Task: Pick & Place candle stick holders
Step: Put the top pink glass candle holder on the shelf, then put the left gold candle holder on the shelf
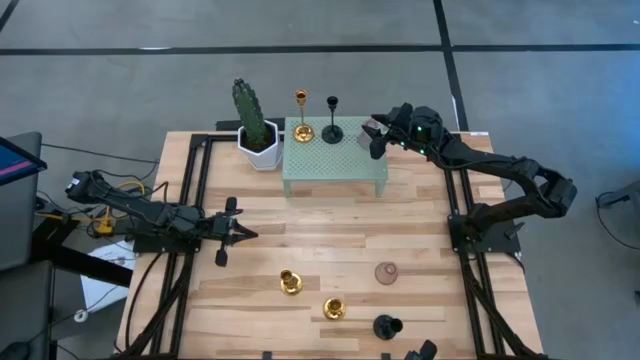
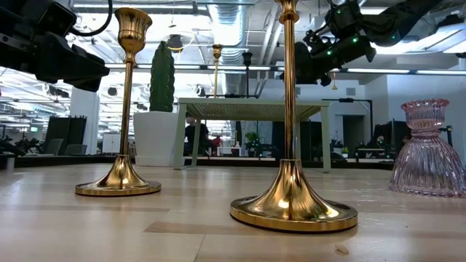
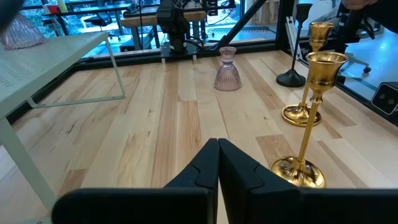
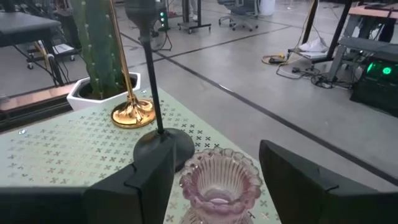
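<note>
A pale green stand (image 1: pixel 335 172) at the table's far side carries a gold holder (image 1: pixel 302 130), a black holder (image 1: pixel 332 130) and a pink glass holder (image 4: pixel 219 180). My right gripper (image 4: pixel 217 174) is open over the stand's right end, one finger on either side of the glass holder's cup. Two gold holders (image 1: pixel 290 283) (image 1: pixel 334 309), a pink glass one (image 1: pixel 386 272) and a black one (image 1: pixel 387 326) stand on their bases on the wooden table. My left gripper (image 3: pixel 219 162) is shut and empty at the table's left middle (image 1: pixel 240 233). My right gripper comes at the glass holder's ribbed cup (image 4: pixel 249 171) slanting down from the table's right, its fingers (image 4: pixel 146 177) close on both sides. A thin gap seems to show on each side; I cannot tell whether they touch it.
A green cactus in a white pot (image 1: pixel 258 130) stands just left of the stand. Black frame rails (image 1: pixel 190 200) (image 1: pixel 455 200) run along both table sides. Bare wood lies between the stand and the near holders.
</note>
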Controlling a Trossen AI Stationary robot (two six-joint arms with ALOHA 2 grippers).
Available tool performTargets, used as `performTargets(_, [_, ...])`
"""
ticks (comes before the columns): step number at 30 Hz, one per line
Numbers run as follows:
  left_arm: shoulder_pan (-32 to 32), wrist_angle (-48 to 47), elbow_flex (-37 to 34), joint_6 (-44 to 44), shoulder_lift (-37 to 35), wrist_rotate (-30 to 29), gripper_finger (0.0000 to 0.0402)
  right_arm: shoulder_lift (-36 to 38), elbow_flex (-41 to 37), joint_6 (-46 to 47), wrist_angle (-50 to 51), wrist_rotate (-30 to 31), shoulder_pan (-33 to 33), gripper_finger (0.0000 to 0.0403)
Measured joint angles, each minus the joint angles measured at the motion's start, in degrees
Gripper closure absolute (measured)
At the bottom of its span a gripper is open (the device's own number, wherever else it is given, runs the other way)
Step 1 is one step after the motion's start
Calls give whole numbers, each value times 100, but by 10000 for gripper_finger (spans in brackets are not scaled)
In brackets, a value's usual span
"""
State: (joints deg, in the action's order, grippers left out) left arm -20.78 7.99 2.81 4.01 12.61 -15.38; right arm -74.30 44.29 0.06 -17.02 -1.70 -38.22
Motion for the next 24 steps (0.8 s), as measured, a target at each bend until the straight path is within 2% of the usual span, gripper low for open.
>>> performTargets(7, [2,0,0,-1,1,0,394,44,0,-65,-359,1,-2,186])
performTargets(13, [1,1,0,-2,1,0,394,412,0,-182,-453,1,-2,190])
performTargets(17, [2,2,0,-2,-1,0,394,877,0,-224,41,-1,11,194])
performTargets(20, [0,1,0,-1,0,0,394,1331,0,-485,784,0,80,202])
performTargets(24, [1,1,0,-2,0,0,394,1949,0,-654,1979,-172,264,234])
